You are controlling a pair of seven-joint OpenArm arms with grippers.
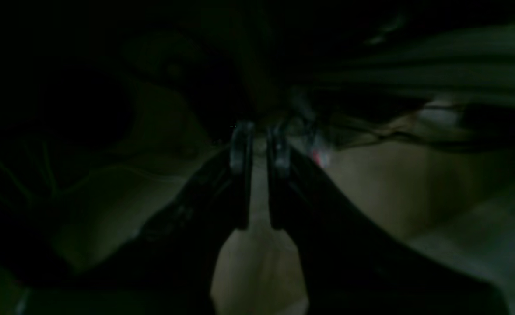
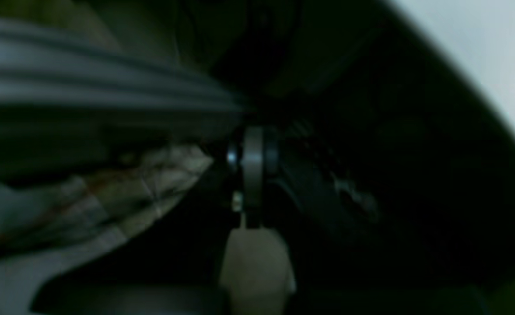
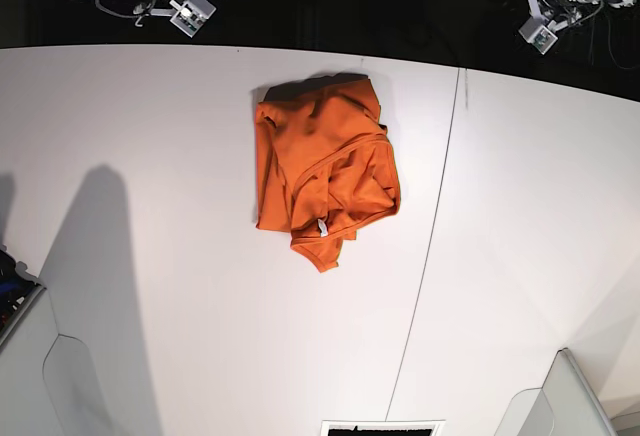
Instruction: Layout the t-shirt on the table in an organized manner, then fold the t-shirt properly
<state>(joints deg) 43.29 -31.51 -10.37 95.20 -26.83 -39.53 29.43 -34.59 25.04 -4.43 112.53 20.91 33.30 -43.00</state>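
The orange t-shirt [image 3: 325,171] lies crumpled in a heap on the white table [image 3: 150,156], a little back of centre, with its white tag [image 3: 322,227] showing near the front. My left gripper [image 3: 540,31] is pulled back at the far right edge, well away from the shirt. Its dark wrist view shows the jaws [image 1: 259,135] nearly together and empty. My right gripper [image 3: 190,16] is pulled back at the far left edge. Its wrist view shows it [image 2: 253,144] closed and empty. Neither wrist view shows the shirt.
A thin dark seam [image 3: 440,186] crosses the table just right of the shirt. Grey angled panels sit at the front left corner [image 3: 30,356] and the front right corner [image 3: 570,401]. A dark vent [image 3: 382,427] is at the front edge.
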